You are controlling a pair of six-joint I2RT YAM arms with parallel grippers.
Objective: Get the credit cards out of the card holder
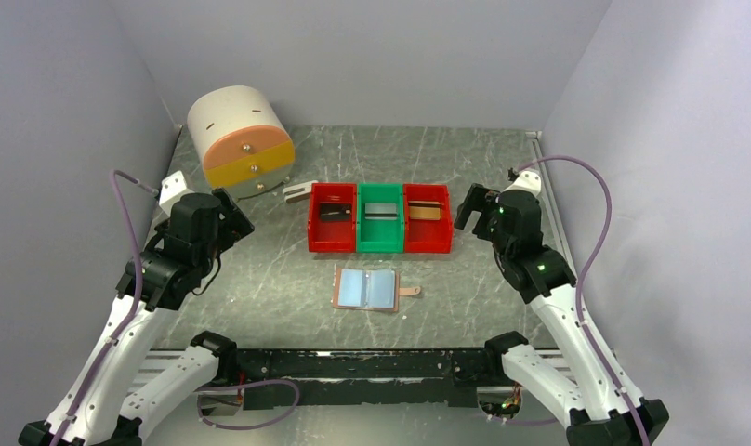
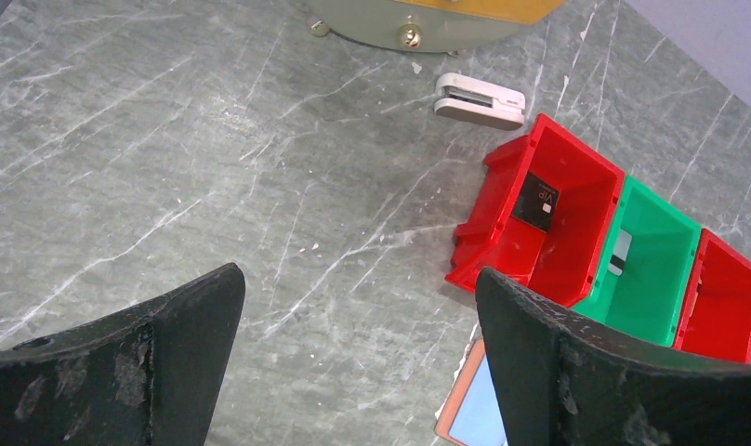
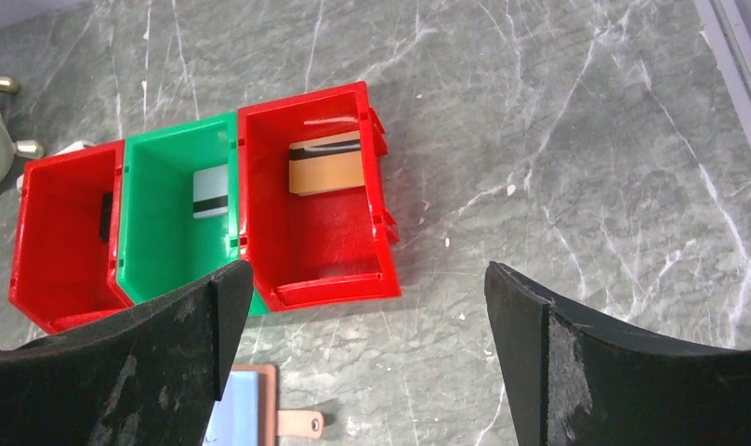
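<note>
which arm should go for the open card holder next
Right, probably. The right end effector hangs open somewhat nearer the card holder, whose strap tab points to that side. The left end effector is open too, but farther off.

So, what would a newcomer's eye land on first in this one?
The red-green-red row of bins at mid-table stands out most, each bin holding one of the credit cards. Just in front of it the card holder lies open, pale blue pockets up with no card showing in them. At the far left corner sits a cream and orange drum-shaped drawer unit.
</note>
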